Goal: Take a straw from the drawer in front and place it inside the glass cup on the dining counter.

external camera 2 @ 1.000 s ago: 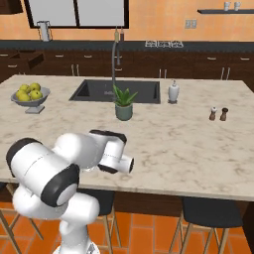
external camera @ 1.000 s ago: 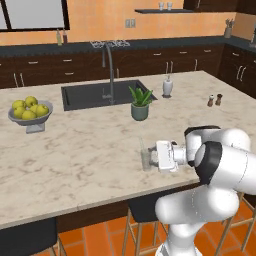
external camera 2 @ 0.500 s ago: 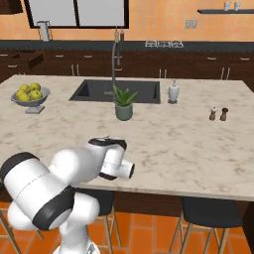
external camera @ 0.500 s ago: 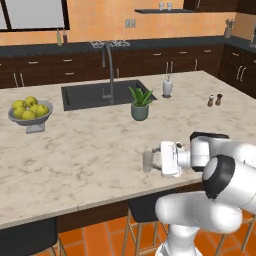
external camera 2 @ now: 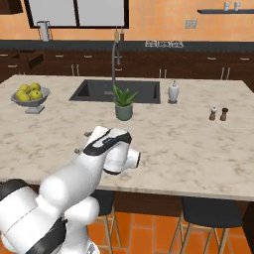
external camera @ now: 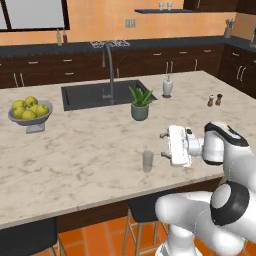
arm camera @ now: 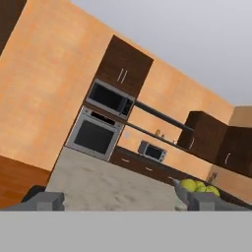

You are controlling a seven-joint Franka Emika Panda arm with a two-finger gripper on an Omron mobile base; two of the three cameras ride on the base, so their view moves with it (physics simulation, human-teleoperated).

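One clear glass cup (external camera: 147, 161) sits upright near the dining counter (external camera: 85, 150) front edge, contents unclear. Far left, bowl (external camera: 29, 118) holds yellow-green fruit. Gripper (external camera: 164, 145) beside cup, fingers spread wide, empty.

Bare marble of the dining counter (external camera: 90, 150) around the glass cup (external camera: 147, 161); potted plant (external camera: 140, 104) well behind.

Marble dining counter (external camera: 75, 150) with glass cup (external camera: 147, 161), fruit bowl (external camera: 30, 116), potted plant (external camera: 140, 103).
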